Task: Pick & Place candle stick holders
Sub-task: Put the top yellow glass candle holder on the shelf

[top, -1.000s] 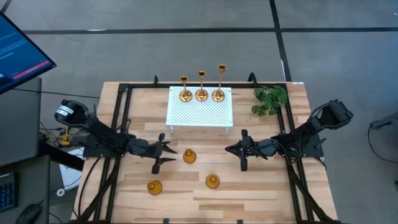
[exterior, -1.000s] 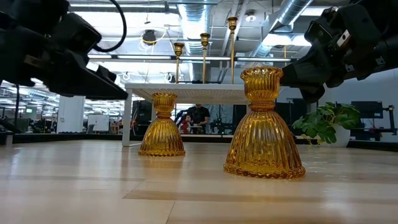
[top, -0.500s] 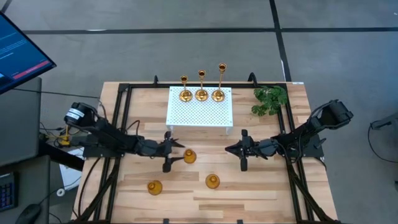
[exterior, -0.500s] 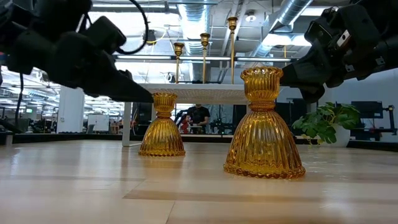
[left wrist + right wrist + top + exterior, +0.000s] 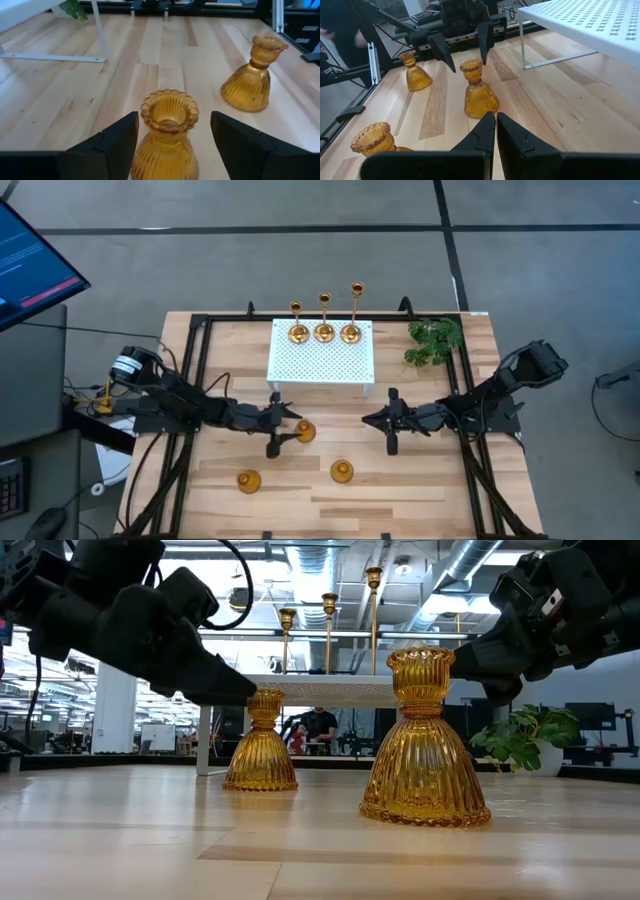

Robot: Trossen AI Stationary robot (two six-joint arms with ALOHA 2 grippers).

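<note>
Three short amber-gold cone-shaped holders stand on their wide bases on the wooden table: one in the middle (image 5: 305, 432), one near left (image 5: 248, 481), one near centre (image 5: 341, 472). Three tall thin-stemmed gold holders (image 5: 324, 330) stand on a white perforated stand (image 5: 322, 358) at the back. My left gripper (image 5: 289, 428) is open, its fingers level on either side of the middle holder's neck (image 5: 169, 111), with gaps showing. My right gripper (image 5: 367, 420) is shut and empty, to the right of that holder.
A green potted plant stands at the back right. A black frame rail (image 5: 195, 370) runs along the table's sides. Bare wood lies between the short holders and the near edge. A person (image 5: 318, 728) shows in the room beyond the table.
My left gripper has moved toward the table's right edge, staying open, up to the middle short holder, so that its fingers now flank the holder's neck. The holders have not moved.
</note>
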